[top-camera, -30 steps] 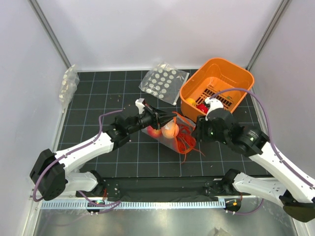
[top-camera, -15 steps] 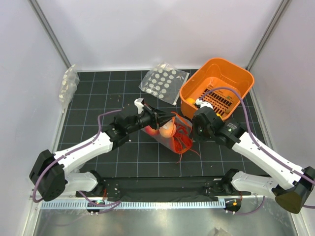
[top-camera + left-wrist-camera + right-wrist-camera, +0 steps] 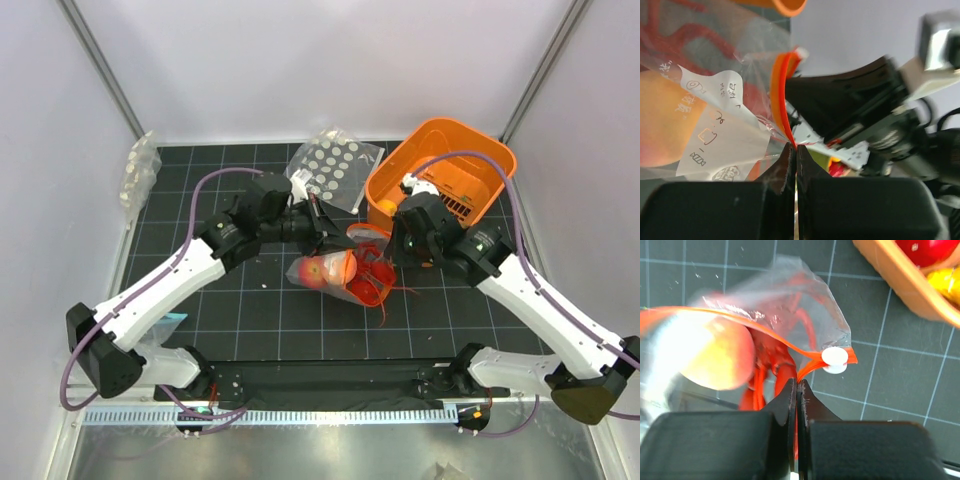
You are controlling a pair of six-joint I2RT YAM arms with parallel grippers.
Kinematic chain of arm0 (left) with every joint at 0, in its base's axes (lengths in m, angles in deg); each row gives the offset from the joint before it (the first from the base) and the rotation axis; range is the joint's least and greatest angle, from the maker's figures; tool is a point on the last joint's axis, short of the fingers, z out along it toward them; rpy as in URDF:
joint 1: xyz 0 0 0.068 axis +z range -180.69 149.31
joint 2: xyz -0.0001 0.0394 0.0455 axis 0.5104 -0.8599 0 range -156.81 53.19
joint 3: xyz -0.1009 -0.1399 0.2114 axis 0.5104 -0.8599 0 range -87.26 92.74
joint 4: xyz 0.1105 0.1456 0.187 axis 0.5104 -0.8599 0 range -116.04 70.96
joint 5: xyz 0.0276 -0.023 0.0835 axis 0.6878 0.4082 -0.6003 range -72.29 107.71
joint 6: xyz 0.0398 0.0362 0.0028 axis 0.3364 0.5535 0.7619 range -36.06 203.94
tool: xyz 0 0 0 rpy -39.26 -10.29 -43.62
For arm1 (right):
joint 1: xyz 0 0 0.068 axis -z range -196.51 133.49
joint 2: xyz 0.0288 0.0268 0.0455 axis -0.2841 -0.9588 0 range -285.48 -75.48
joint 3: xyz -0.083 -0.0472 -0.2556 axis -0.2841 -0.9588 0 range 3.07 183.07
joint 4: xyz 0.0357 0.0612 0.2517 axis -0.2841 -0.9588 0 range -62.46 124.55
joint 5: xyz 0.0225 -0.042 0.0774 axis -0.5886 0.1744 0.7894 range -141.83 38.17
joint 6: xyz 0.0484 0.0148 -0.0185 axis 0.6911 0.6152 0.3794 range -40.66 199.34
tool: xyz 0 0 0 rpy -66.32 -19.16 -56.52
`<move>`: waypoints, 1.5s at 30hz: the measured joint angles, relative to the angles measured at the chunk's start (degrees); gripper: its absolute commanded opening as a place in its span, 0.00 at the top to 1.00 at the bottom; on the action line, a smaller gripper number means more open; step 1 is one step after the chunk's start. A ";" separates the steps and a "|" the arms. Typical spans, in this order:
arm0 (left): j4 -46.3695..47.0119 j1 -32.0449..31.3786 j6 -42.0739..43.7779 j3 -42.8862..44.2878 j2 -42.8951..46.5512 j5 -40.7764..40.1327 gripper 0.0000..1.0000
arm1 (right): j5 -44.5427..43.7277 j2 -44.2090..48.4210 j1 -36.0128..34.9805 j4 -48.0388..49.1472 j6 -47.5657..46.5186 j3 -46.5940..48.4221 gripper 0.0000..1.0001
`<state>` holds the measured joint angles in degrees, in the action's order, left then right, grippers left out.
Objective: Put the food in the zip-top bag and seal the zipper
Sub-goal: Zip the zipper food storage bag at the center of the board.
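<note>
A black mat (image 3: 250, 320) ruled with a pale grid is laid over the table, and the space is closed in by plain white walls (image 3: 320, 70). An orange slotted basket (image 3: 480, 137) is set at the far right of the mat, a clear bag of white discs (image 3: 335, 165) lies just left of it, and another clear bag (image 3: 140, 175) is seen at the far left edge. The zip-top bag (image 3: 345, 275) is held near the middle of the mat, between the two arms; whether it rests on the mat cannot be told. It is made of clear, crinkled plastic, and its mouth is edged by the orange-red zipper (image 3: 777, 95), on which a small white slider (image 3: 834, 360) is fitted. A red-orange fruit ball (image 3: 318, 270) and the red lobster piece (image 3: 372, 280) with its thin feelers are seen inside it. The left gripper (image 3: 796, 150) is clamped on one end of the zipper, and the right gripper (image 3: 797, 385) is pinched on the strip just beside the slider
</note>
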<state>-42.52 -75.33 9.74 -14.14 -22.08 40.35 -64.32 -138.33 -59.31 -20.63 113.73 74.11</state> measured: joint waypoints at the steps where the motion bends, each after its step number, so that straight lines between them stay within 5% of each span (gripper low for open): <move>1: -2.23 0.00 2.14 0.85 -0.35 0.85 1.00 | -0.04 -0.92 0.15 -0.50 -0.02 1.57 0.99; 6: -10.91 -1.18 11.78 3.32 -3.15 5.18 1.00 | -0.11 -5.01 0.42 -1.46 -0.04 7.89 0.99; 14: -16.59 -5.79 20.26 1.38 -4.04 7.45 0.99 | 2.75 -5.31 0.57 0.09 0.26 5.64 0.99; 28: -12.04 -7.45 19.21 1.64 -3.76 7.21 0.87 | 6.95 -2.12 0.61 5.07 0.98 2.86 0.99; 34: -8.55 -9.09 17.73 1.60 -3.65 4.81 1.00 | 8.61 0.59 0.61 6.73 2.27 0.76 0.99; 40: -6.56 -10.10 18.16 0.70 -2.05 1.97 1.00 | 8.37 0.57 0.61 6.84 4.83 0.74 0.90; 45: -5.64 -11.56 19.23 -3.26 1.31 -0.74 0.98 | 7.85 0.57 0.63 6.60 6.36 0.15 0.96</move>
<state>-48.16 -86.90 28.98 -17.39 -20.77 39.60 -56.47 -137.76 -58.68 -14.03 120.09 74.26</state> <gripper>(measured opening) 0.009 0.058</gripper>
